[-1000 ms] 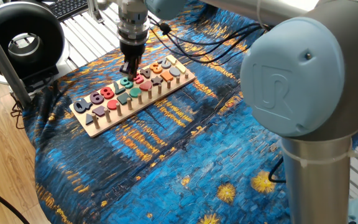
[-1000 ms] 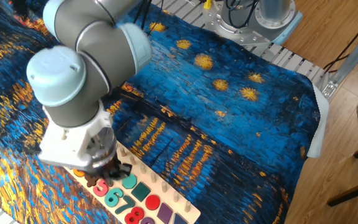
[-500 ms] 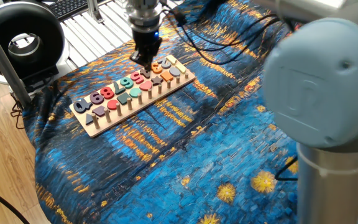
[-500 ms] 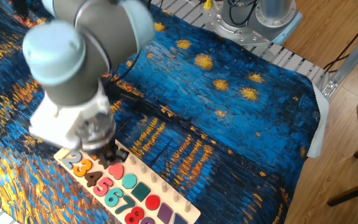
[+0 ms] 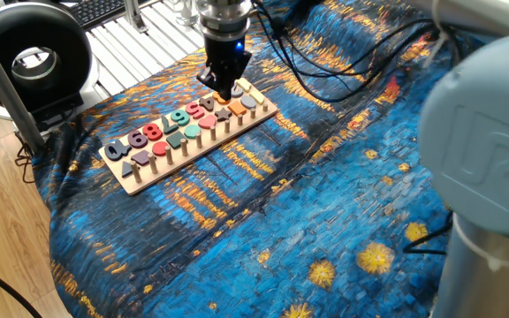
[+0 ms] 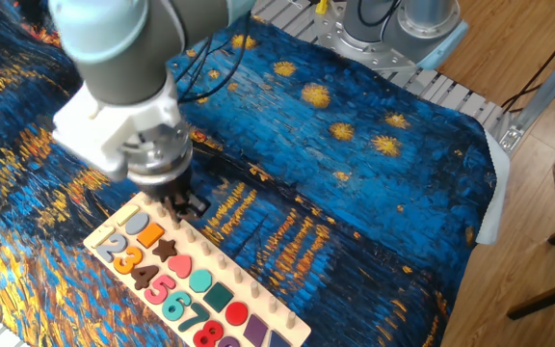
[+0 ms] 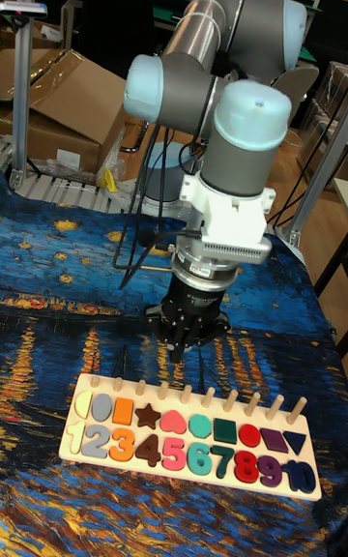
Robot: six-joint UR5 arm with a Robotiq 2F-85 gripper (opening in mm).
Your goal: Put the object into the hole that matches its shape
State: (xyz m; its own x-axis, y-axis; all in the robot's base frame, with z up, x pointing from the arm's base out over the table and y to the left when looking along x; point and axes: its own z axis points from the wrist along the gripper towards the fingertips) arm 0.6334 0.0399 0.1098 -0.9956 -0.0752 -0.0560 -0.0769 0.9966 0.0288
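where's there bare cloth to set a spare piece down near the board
Open cloth lies in front of the puzzle board, toward the near table edge, and along the wide blue stretch to its right in one fixed view. It is crowded at the board's far side: the gripper hangs over that end, with cables trailing behind.

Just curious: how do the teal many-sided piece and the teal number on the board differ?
The teal many-sided piece is a plain shape; the teal number is a looped digit. The shape sits in the shapes row, the number in the digits row. Both are teal and lie flat in the board.
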